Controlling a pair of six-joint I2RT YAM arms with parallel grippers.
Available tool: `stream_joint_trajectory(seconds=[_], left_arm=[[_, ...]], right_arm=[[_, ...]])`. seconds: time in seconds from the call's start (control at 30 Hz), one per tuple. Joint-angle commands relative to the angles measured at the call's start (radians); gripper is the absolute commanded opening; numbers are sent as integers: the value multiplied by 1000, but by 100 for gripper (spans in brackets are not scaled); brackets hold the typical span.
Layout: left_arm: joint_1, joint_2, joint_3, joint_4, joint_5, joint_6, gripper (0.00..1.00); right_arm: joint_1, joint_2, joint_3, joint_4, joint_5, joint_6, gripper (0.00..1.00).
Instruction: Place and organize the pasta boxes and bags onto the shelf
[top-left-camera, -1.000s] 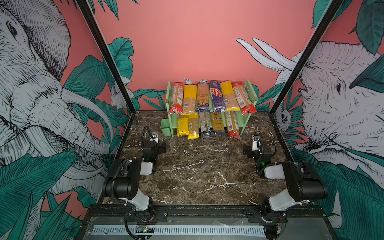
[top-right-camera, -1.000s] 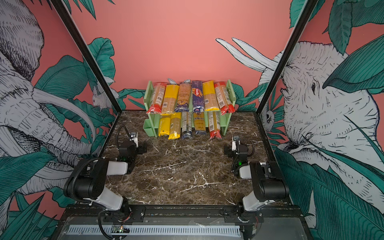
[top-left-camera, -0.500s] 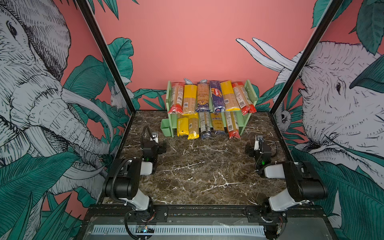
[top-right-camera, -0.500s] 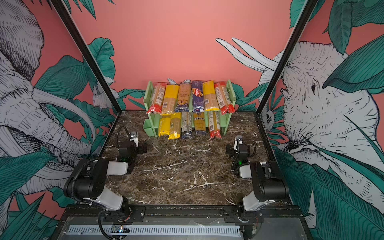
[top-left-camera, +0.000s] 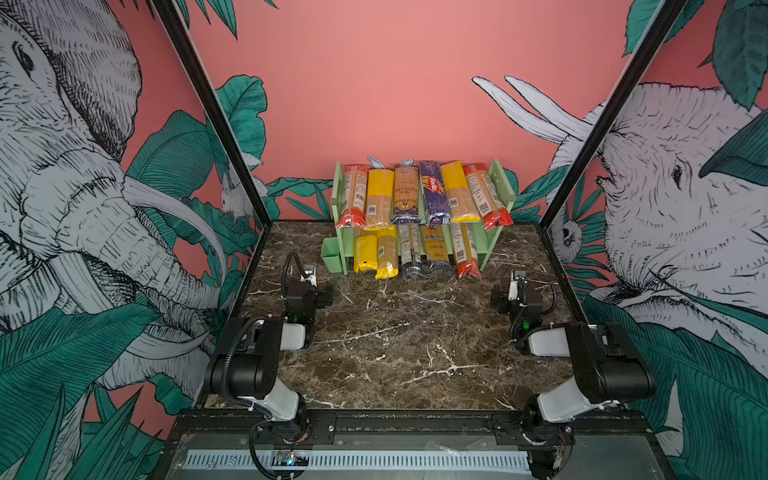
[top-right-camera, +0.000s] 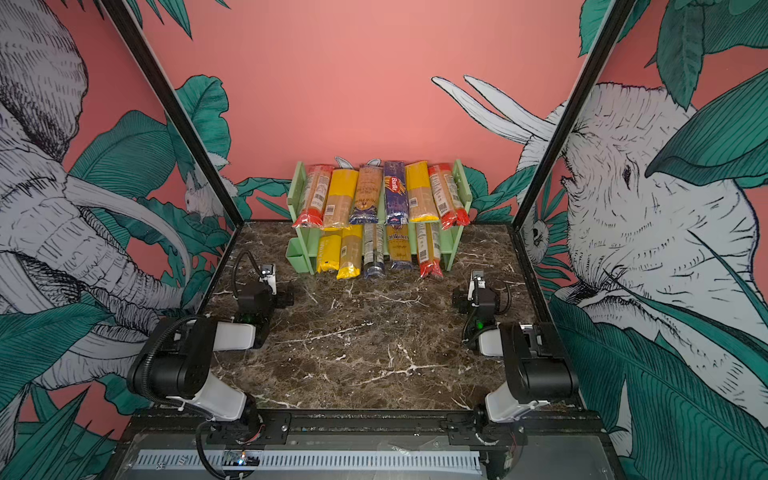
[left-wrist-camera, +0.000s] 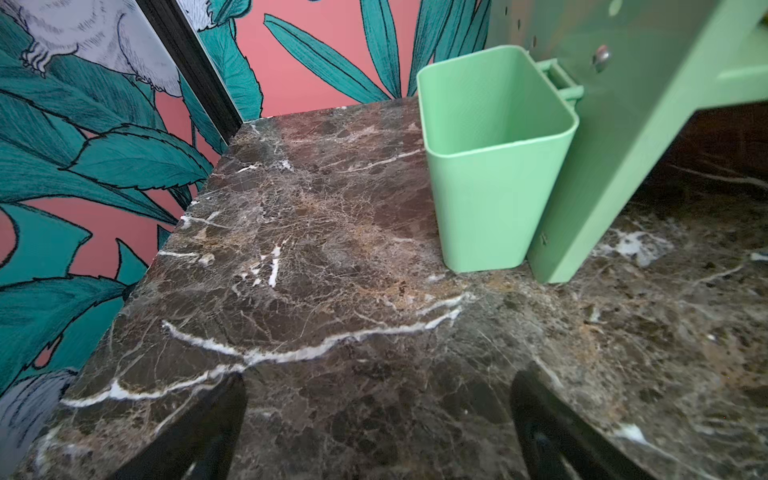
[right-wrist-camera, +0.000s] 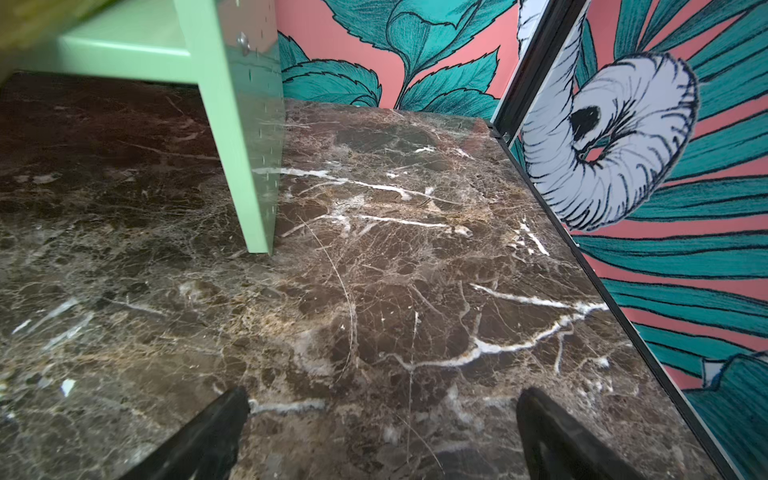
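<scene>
- The shelf (top-left-camera: 500, 183), a pale green two-tier rack, stands at the back middle of the table (top-left-camera: 395, 345), close to the pink back wall (top-left-camera: 395, 83).
- All the pasta packets (top-left-camera: 405, 193) lie on the shelf, side by side, with their length running front to back; both top views show this (top-right-camera: 368, 191).
- The top tier carries six. Red-ended ones lie at both outer ends. Between them are two yellow-topped ones, a brownish one and the dark blue packet (top-left-camera: 433, 191).
- The outer right one on top lies a little askew beside the side panel.
- The lower tier carries five, from the yellow packet (top-left-camera: 365, 249) on the left to the red-tipped packet (top-left-camera: 464, 249) on the right. Their near ends stick out past the front of the shelf.
- A small green cup (left-wrist-camera: 490, 166) hangs by a hook on the shelf's left side panel, with its base down at the table.
- The left claw (left-wrist-camera: 378, 382) is released, its fingers spread wide with only bare marble between them. It sits low over the table, facing the cup and apart from it.
- The right claw (right-wrist-camera: 382, 395) is released too and grasps nothing. It faces the shelf's right side panel across bare table.
- The left arm (top-left-camera: 257, 361) and the right arm (top-left-camera: 598, 365) are folded at the near corners, well apart from the packets.
</scene>
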Motion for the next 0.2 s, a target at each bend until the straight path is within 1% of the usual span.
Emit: stream_joint_trajectory(seconds=[0.0,0.17], left_arm=[[7,-16,-16,28,11,10,100],[6,-16,-16,28,10,10,99]], right_arm=[[-4,2,25,15,8,4,99],[-6,2,24,17,6,4,99]])
